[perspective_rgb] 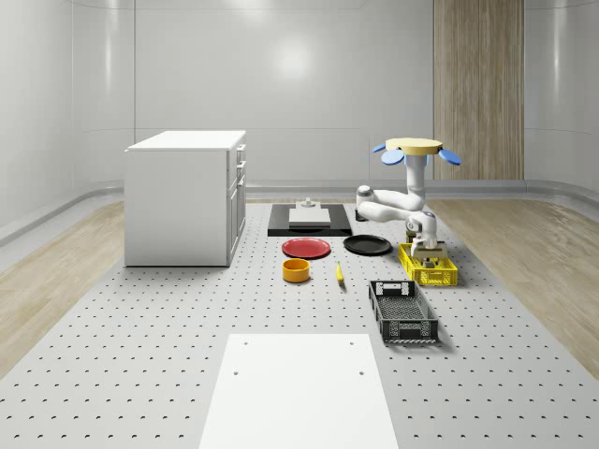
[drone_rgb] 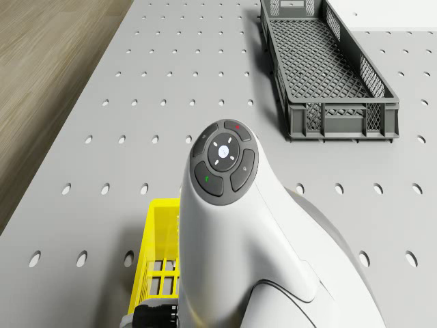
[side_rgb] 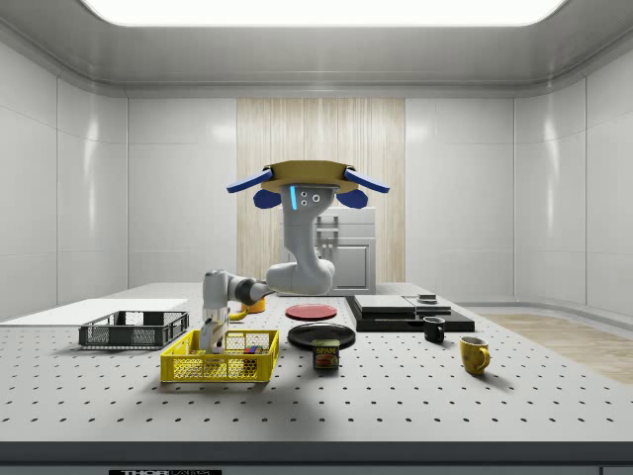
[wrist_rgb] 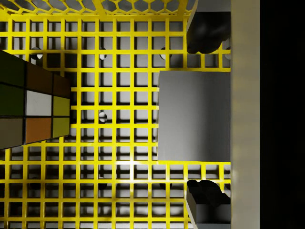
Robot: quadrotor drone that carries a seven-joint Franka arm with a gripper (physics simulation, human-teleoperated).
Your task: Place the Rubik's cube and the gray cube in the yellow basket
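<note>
Gray cube [wrist_rgb: 194, 116] sits between the gripper's [wrist_rgb: 205, 116] fingers [wrist_rgb: 209, 33], not clamped, over the grid floor of the yellow basket [perspective_rgb: 428, 265]. Rubik's cube [wrist_rgb: 33, 107] lies inside the same basket, apart from the gray one. The basket stands on a perforated gray table [perspective_rgb: 140, 327], near the dark crate [perspective_rgb: 402, 311]. The drone [perspective_rgb: 415, 150] hovers above, beside the basket. Pale panelled walls [perspective_rgb: 281, 84] enclose the room.

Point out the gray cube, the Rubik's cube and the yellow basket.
gray cube [wrist_rgb: 193, 117]: wrist view, middle of its top face.
Rubik's cube [wrist_rgb: 38, 102]: wrist view, a white sticker on its top face.
yellow basket [side_rgb: 213, 369]: side view, its near mesh wall.
</note>
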